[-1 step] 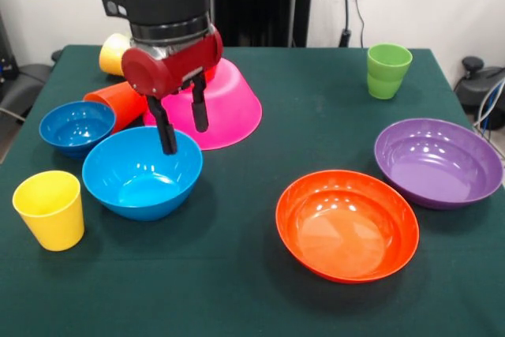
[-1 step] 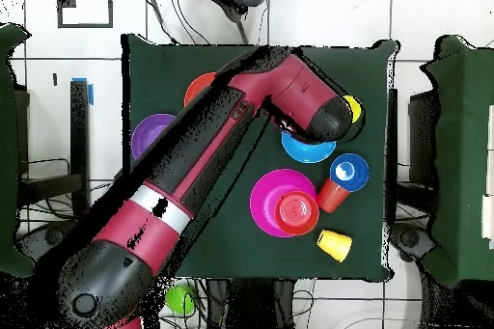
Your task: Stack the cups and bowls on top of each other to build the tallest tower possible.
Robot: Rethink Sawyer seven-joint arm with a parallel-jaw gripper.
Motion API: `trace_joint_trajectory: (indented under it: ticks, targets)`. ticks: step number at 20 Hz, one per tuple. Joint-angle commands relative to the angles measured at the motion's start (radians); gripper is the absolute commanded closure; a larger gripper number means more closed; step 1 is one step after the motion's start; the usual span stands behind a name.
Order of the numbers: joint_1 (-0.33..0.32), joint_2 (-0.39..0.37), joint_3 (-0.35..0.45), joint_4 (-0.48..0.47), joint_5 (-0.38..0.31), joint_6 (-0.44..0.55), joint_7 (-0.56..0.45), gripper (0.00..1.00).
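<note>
My gripper [image 1: 182, 133] hangs open high over the near right rim of the medium blue bowl [image 1: 142, 173] [image 2: 309, 147]. Neither finger [image 1: 166, 132] reaches inside the rim. Just behind, the large pink bowl [image 1: 233, 112] [image 2: 270, 205] lies upside down. The overhead view shows a small orange bowl [image 2: 297, 211] on top of it; in the front view the gripper's body hides that bowl. A small blue bowl [image 1: 76, 125] and an orange-red cup [image 1: 118, 104] on its side lie to the left. One yellow cup [image 1: 49, 209] stands upright at the front left.
Another yellow cup [image 1: 114, 53] lies on its side behind the arm. A green cup [image 1: 388, 70] stands at the far right. The wide orange bowl [image 1: 347, 225] and the wide purple bowl [image 1: 438, 162] sit upright on the right of the green table [image 1: 252, 305].
</note>
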Motion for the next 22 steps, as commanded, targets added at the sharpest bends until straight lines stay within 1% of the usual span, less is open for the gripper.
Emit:
trace_joint_trajectory:
  ticks: [1,7,11,17,20,22]
  targets:
    - [0.014,0.087,0.084,0.070,-0.015,-0.006,0.194,0.00]
    - [0.015,0.100,0.080,0.082,0.004,0.022,0.164,0.00]
    - [0.017,0.116,0.073,0.087,0.001,0.026,0.158,0.00]
    - [0.021,0.139,0.090,0.099,-0.008,-0.054,0.228,0.00]
    - [0.018,0.163,0.091,0.094,-0.025,-0.120,0.330,0.00]
    - [0.017,0.171,0.093,0.094,-0.021,-0.130,0.362,0.00]
